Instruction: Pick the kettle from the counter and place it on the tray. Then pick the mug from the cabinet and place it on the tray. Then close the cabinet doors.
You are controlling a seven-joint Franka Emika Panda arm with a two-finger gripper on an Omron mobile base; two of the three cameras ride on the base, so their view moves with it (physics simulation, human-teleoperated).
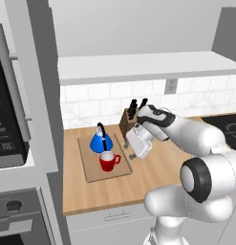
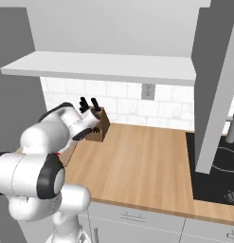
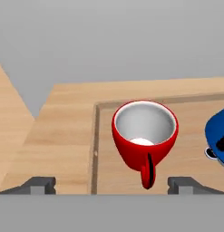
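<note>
Left base view: knife block [image 1: 127, 120] behind tray [image 1: 91, 170]; mug [image 1: 108, 161] beside kettle [image 1: 101, 140].

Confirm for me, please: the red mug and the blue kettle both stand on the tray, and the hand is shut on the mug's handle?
Not quite. The mug and kettle do stand on the tray, but the hand is open, its fingertips apart on either side of the mug's handle, as the hand view shows.

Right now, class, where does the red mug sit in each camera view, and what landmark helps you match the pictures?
Left base view: the mug stands on the tray, left of centre, in front of the kettle.
Right base view: almost wholly hidden behind the arm, only a speck of red showing at left.
Hand view: the mug is at centre, upright, handle toward the camera, kettle at the right edge.
Shared landmark: the tray's raised rim.
</note>
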